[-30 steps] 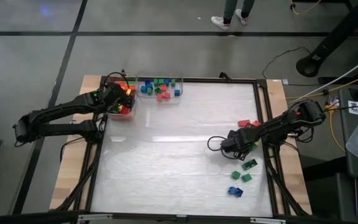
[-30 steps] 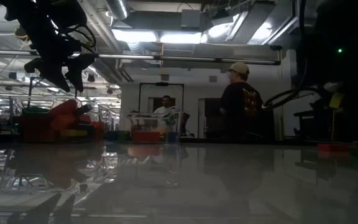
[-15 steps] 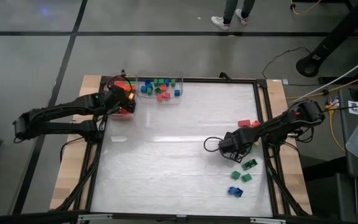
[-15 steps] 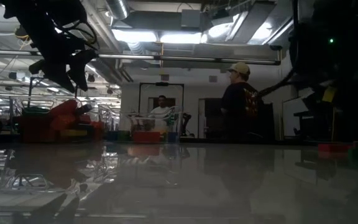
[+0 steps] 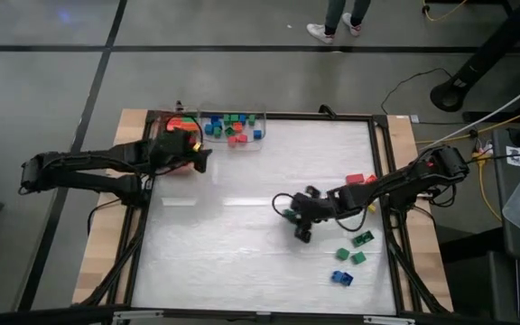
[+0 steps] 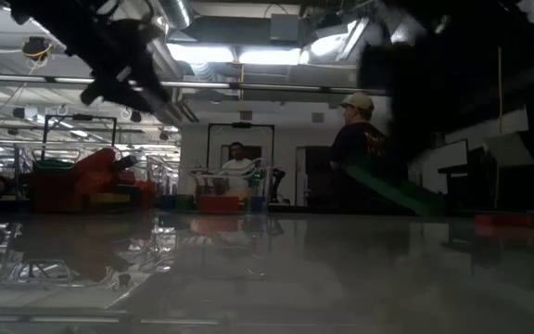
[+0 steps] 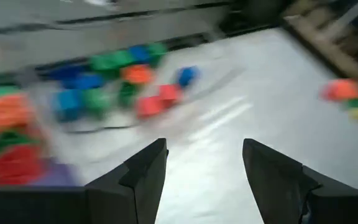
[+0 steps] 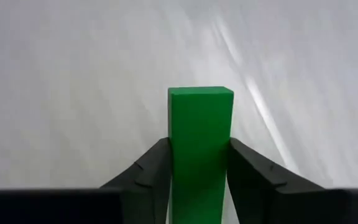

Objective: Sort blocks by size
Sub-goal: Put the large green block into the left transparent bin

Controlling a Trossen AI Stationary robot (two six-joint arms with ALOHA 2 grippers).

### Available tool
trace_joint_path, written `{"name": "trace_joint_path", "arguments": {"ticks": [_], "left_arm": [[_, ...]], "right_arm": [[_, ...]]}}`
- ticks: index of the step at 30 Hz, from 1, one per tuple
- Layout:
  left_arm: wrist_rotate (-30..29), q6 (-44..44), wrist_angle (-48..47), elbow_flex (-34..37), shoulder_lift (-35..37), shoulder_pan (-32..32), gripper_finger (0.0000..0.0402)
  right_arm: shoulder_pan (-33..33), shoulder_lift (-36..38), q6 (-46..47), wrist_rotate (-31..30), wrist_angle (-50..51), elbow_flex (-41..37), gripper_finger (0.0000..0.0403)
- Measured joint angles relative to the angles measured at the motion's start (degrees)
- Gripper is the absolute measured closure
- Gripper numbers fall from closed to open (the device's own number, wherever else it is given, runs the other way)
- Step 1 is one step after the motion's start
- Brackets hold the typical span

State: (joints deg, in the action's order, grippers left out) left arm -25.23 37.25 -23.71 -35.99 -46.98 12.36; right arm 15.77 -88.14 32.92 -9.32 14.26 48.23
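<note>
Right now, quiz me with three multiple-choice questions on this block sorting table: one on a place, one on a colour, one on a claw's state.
1. Where is the clear tray of mixed blocks?
A. far edge, toward the left arm's side
B. near edge
C. table centre

2. What colour is the block in the right claw?
A. red
B. green
C. blue

3. The left claw is:
A. shut on a block
B. open and empty
C. out of view

Answers: 1 A, the high view shows it there. 2 B, the right wrist view shows green between the fingers. 3 B, its fingers stand apart with nothing between.
</note>
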Motion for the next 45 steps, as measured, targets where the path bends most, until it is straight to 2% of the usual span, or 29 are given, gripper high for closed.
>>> {"name": "trace_joint_path", "arguments": {"ticks": [3, 7, 15, 23, 29, 36, 41, 45], "left_arm": [[5.25, 4.52, 4.09, 0.0, 0.0, -2.86, 0.0204], [9.43, 10.16, 8.03, 0.0, -0.68, -7.82, 0.0204], [9.78, 11.14, 16.12, 0.03, -7.94, -18.59, 0.0204], [9.47, 23.9, 26.08, 0.02, -19.11, -20.19, 0.0204], [9.64, 32.96, 32.3, -0.02, -27.88, -18.85, 0.0204], [10.18, 36.27, 39.28, -0.12, -35.7, -17.0, 0.0204], [11.54, 36.66, 40.83, -0.37, -38.0, -16.26, 0.0204], [11.74, 38.75, 40.39, -0.38, -38.29, -16.28, 0.0204]], "right_arm": [[-0.1, -0.36, -5.86, -0.54, -13.11, 0.11, 0.0282], [-1.19, -1.0, -10.6, -2.13, -22.45, 0.11, 0.0278], [-6.07, -4.15, -13.94, -3.68, -30.69, 0.21, 0.0278], [-9.27, -9.4, -17.44, -5.1, -34.42, 0.31, 0.0276], [-8.98, -13.18, -22.92, -7.04, -31.69, 2.48, 0.0275], [-8.99, -17.09, -27.35, -6.94, -26.06, 8.86, 0.0274], [-8.98, -19.1, -27.65, -7.0, -19.69, 13.92, 0.0274], [-8.51, -20.22, -30.05, -8.19, -19.26, 16.54, 0.0274]]}}
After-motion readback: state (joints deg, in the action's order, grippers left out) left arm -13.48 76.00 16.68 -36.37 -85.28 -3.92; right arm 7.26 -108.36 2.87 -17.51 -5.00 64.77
